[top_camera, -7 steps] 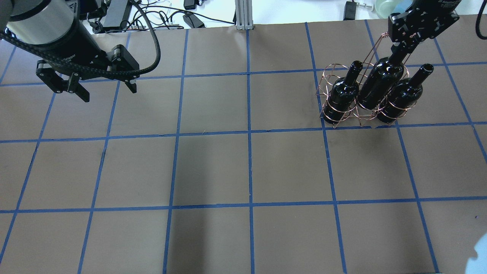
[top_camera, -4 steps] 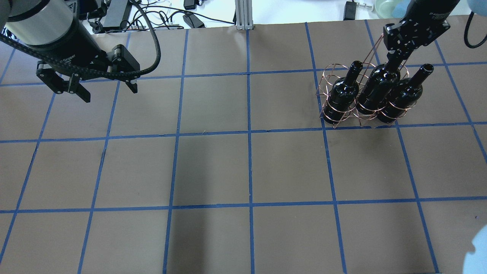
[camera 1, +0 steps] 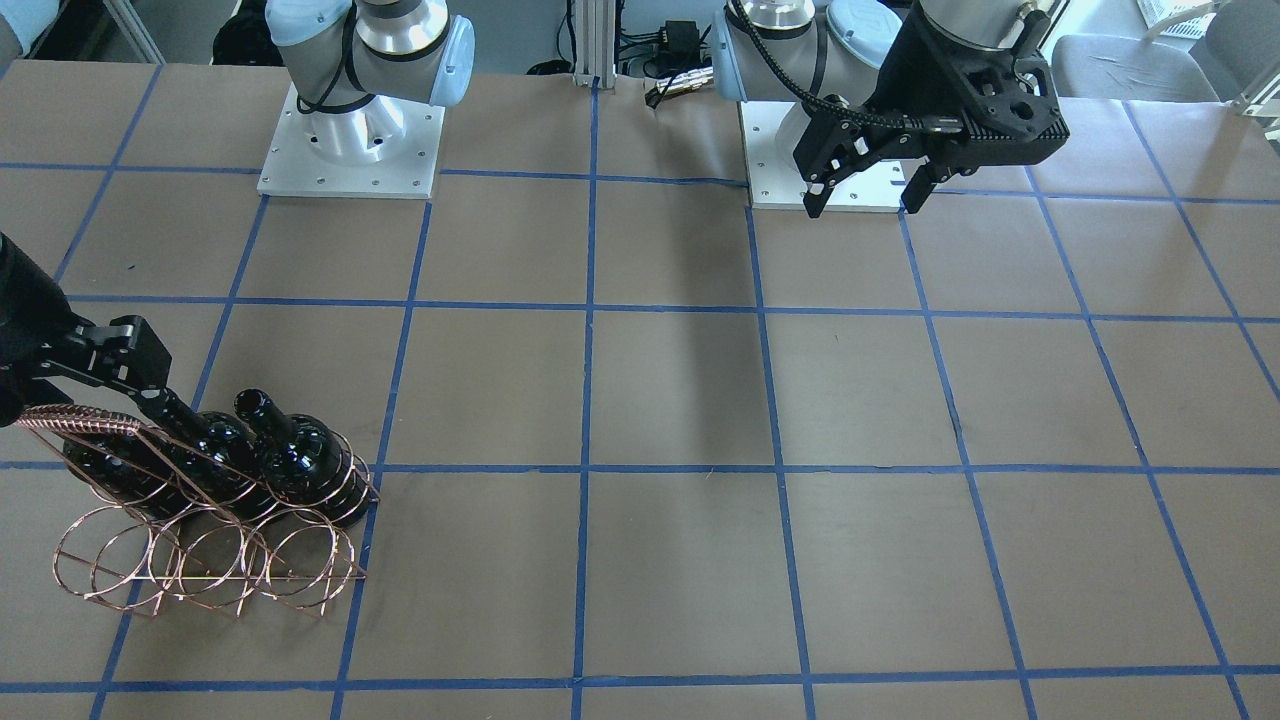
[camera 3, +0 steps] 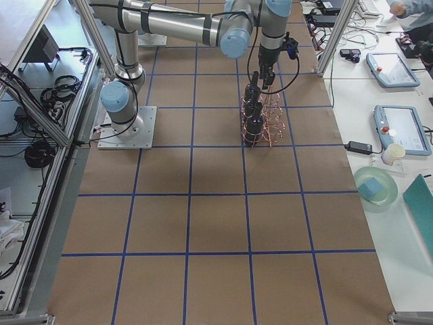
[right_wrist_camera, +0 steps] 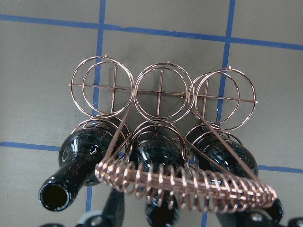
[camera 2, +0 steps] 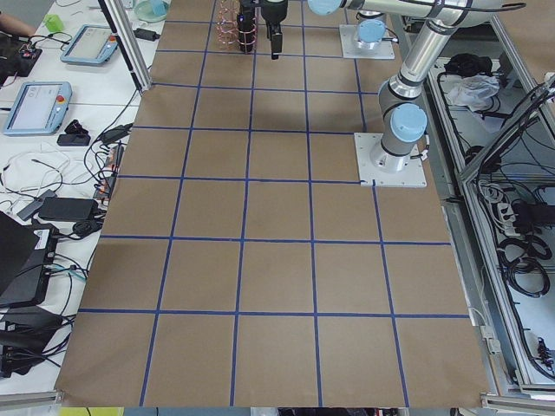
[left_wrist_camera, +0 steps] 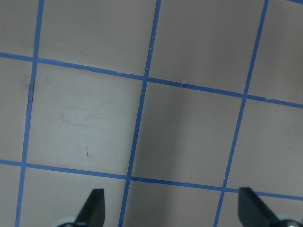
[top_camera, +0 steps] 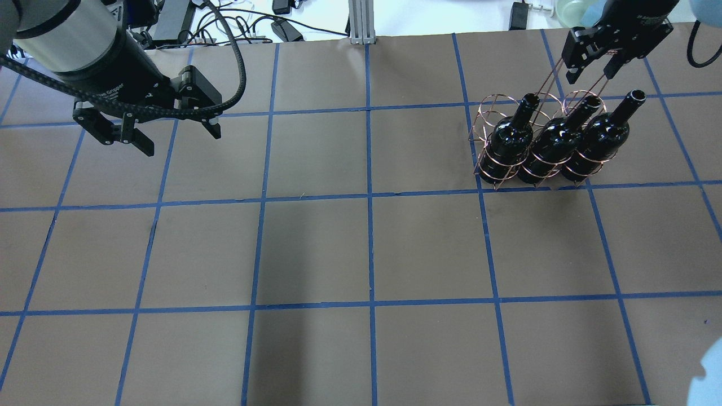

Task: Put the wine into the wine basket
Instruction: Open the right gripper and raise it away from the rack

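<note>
The right gripper (top_camera: 590, 65), in the upper right of the overhead view, stood open and held nothing; a second earlier it was closed on the neck of the wine (top_camera: 555, 141). The wine now sat low in the middle ring of the wine basket (top_camera: 486, 117), between two neighbour bottles (top_camera: 510, 138), so the placing looked finished. The left gripper (top_camera: 180, 141), upper left, hung open and empty over the table (top_camera: 366, 254).

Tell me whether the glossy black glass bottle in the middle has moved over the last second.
Yes. The middle black glass bottle has dropped down into the copper wire rack, its mouth now level with the neighbouring bottle.
</note>
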